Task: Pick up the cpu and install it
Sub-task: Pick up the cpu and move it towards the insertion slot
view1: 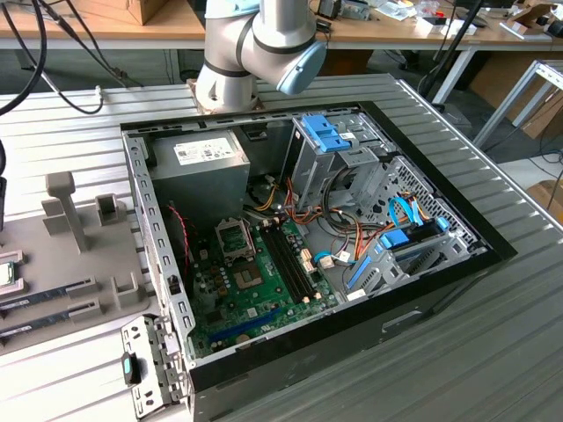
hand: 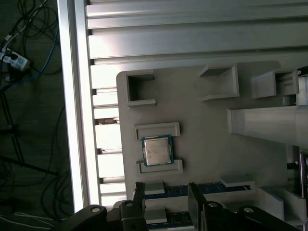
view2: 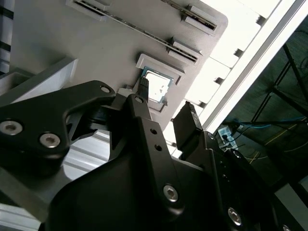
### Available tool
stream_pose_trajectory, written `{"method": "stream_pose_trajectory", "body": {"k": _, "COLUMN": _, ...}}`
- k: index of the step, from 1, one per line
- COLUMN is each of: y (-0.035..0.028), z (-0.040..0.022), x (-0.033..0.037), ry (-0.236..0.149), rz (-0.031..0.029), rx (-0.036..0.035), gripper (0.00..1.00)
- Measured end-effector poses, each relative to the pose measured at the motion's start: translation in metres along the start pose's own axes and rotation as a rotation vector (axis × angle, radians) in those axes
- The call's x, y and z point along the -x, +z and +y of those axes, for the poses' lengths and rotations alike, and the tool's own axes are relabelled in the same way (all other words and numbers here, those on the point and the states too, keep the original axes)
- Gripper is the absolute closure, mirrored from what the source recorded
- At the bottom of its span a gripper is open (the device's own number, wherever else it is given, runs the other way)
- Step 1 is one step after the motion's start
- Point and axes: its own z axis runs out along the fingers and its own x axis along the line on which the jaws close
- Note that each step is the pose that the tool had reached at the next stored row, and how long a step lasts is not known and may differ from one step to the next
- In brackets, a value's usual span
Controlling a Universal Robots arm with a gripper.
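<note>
Two black fingers [hand: 194, 202] of the gripper [hand: 166, 188] are sitting partly open and gripping nothing at all. The cpu [hand: 157, 150] is lying flat, silver lid up, on the grey tray [hand: 207, 144], and it's showing in both wrist views. The gripper is hovering above the tray close to it, not touching.

Raised grey lips [hand: 157, 129] are hugging two opposite edges of the chip, while the other two edges are sitting open. In the first wrist view, the memory sticks [hand: 211, 187] are lying in their slots right by the fingertips, just beside the cpu's nest. A tall grey post [hand: 264, 124] is standing up from the tray nearby.

Over in the exterior view, the tray is resting on the slatted table [view1: 70, 149] at the exterior view's left of the open computer case [view1: 422, 290]. Inside the case, the green motherboard [view1: 255, 299] is lying with its socket [view1: 236, 237] showing.
</note>
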Motion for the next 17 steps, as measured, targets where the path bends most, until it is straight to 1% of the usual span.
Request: {"method": "stream_pose_trajectory", "body": {"k": 17, "y": 0.0056, "z": 0.0003, "x": 0.0004, "ry": 0.000, "rz": 0.0001, "rx": 0.0000, "gripper": 0.52}}
